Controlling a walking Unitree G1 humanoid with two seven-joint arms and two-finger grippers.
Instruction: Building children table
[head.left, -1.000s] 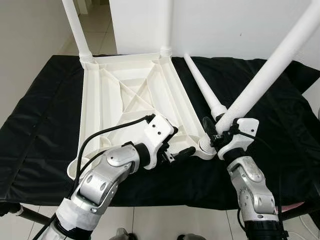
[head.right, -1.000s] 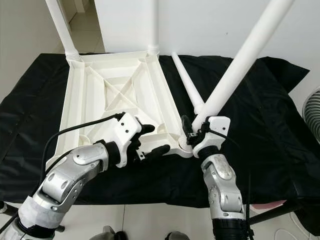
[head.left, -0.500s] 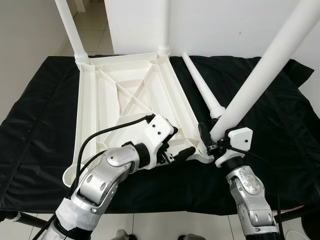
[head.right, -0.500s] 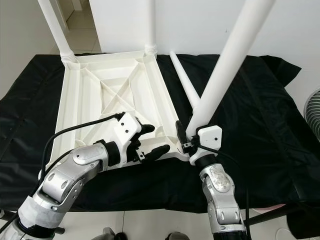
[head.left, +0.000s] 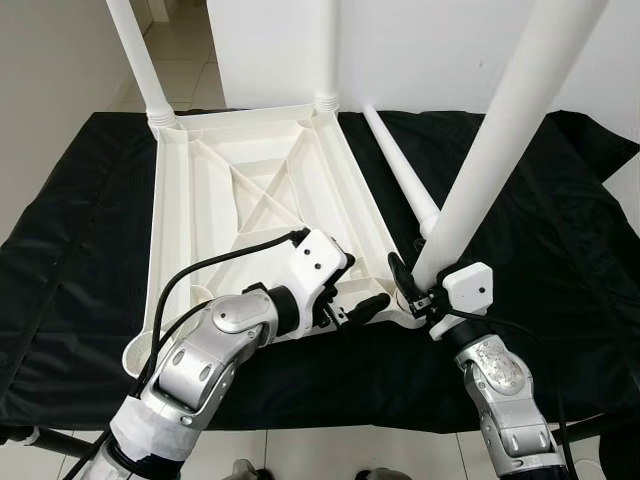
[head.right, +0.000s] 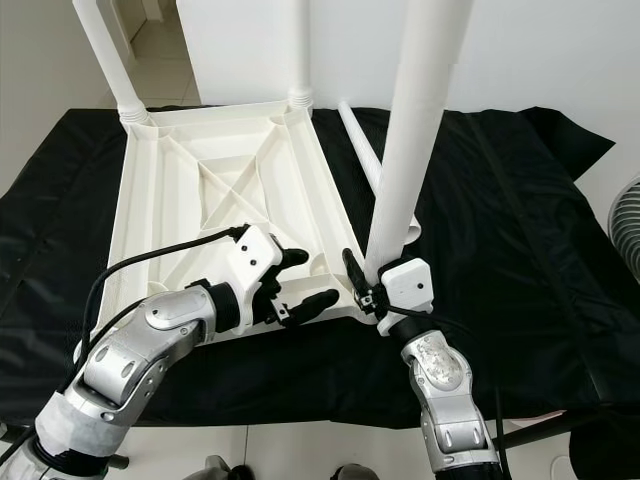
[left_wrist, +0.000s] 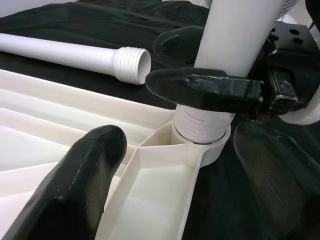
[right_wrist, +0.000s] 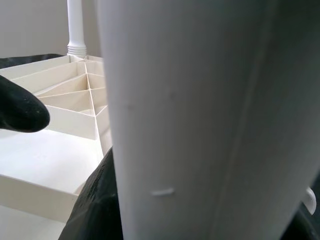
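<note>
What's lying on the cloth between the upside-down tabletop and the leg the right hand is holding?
A loose white table leg lies flat on the black cloth, between the tabletop and the held leg in the right hand, shown in both eye views.

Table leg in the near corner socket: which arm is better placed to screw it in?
Right. The right gripper is clamped on that leg just above the socket, while the left gripper sits open at the tabletop's edge.

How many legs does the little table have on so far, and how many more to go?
Two legs already stand in the far corners of the upside-down tabletop. The right gripper holds a third leg, its threaded end at the near corner socket, while the left gripper hovers open at the tabletop's edge. One loose leg lies on the black cloth, waiting.
</note>
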